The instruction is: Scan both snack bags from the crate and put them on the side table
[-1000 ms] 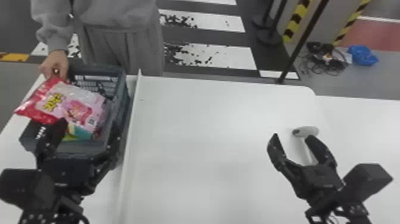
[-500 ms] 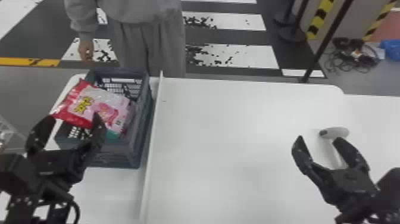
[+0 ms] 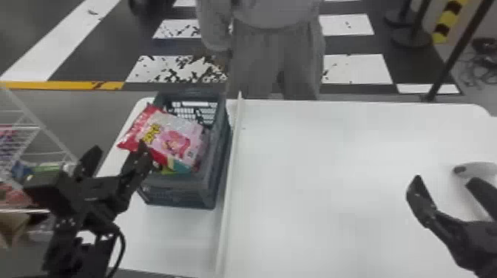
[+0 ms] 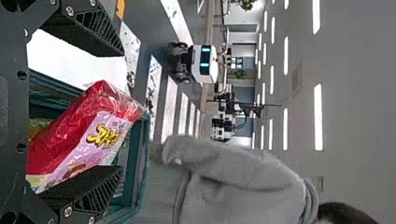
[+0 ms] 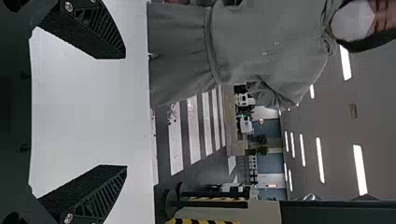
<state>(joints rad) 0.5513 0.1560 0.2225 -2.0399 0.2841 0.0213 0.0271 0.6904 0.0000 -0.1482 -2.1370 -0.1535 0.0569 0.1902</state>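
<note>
A dark floor with white stripes lies beyond the smooth white table (image 3: 332, 221) in the head view, and a white wire rack (image 3: 37, 127) of packets stands off to the left. On the table, beside a thin pale divider strip (image 3: 230, 185), sits the grey-blue plastic crate with slotted walls (image 3: 218, 159). The glossy red-and-pink plastic snack bag (image 3: 173, 136) lies on top, tilted, one red end over the rim; under it a green-and-yellow printed packet (image 3: 175, 167) shows, probably the second bag. The left gripper (image 3: 120, 148) is near the red end, fingers apart. The right gripper (image 3: 445, 180) is also spread, by a white handheld scanner (image 3: 477, 169).

In the left wrist view the fingers stand wide, with nothing clamped; the red-and-pink bag lies in the crate between their lines. It looks light, soft and rather slippery, so a gentle pinch across its plump middle should hold better than the crinkled end seal; squeezed hard, the contents might crush.

In the right wrist view the fingers are well apart above white tabletop, gripping nothing.
</note>
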